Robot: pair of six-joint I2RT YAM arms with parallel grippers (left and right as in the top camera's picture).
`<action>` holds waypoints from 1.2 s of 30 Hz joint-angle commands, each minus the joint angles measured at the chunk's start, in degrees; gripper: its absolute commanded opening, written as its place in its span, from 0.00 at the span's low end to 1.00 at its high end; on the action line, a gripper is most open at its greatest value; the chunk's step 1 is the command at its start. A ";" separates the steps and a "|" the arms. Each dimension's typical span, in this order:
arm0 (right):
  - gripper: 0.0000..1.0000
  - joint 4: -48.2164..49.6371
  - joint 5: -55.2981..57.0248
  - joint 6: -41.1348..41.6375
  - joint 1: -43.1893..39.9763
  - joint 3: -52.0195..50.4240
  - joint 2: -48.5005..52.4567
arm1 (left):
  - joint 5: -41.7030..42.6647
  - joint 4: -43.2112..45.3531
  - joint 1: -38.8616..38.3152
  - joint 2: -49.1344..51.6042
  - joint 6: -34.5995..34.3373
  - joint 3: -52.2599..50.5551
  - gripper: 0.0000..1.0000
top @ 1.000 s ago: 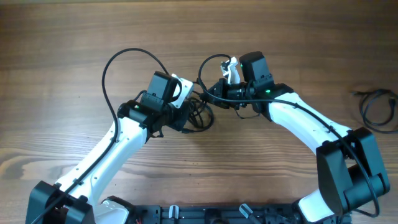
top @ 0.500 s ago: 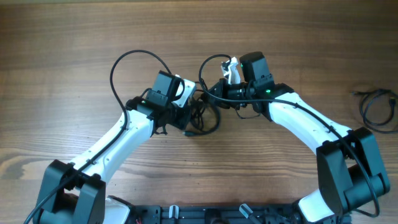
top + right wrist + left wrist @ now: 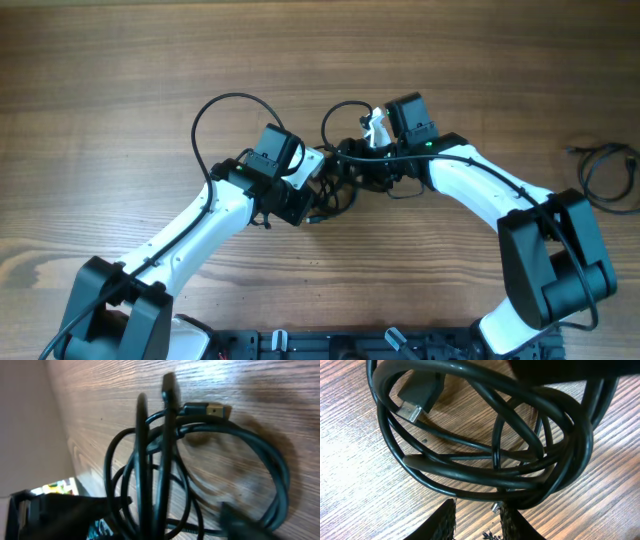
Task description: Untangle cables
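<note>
Thin black cables [image 3: 570, 455] lie tangled in overlapping loops, one silver-tipped plug [image 3: 415, 400] exposed

The left fingers [image 3: 442, 522] have shifted toward the near edge, still at the cables [image 3: 570, 445].

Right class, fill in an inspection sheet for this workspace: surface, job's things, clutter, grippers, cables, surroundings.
Surface: wooden table, bare grain.
Job's things: tangled black cables bunched between both grippers; a silver-tipped plug lies on the wood.
Clutter: a separate coil of black cord at the far right edge.
Grippers: left gripper sits at the bundle's edge, its fingers close together; right gripper is at the bundle. The right one holds nothing; the left one's grip can't be judged.
Cables: arm wire loops above the left arm.
Surroundings: black base frame at the near edge.
</note>
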 commanded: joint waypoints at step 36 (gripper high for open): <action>0.04 -6.69 -2.01 0.90 1.79 0.15 0.98 | 5.03 3.02 -0.22 -4.31 1.36 -0.55 0.34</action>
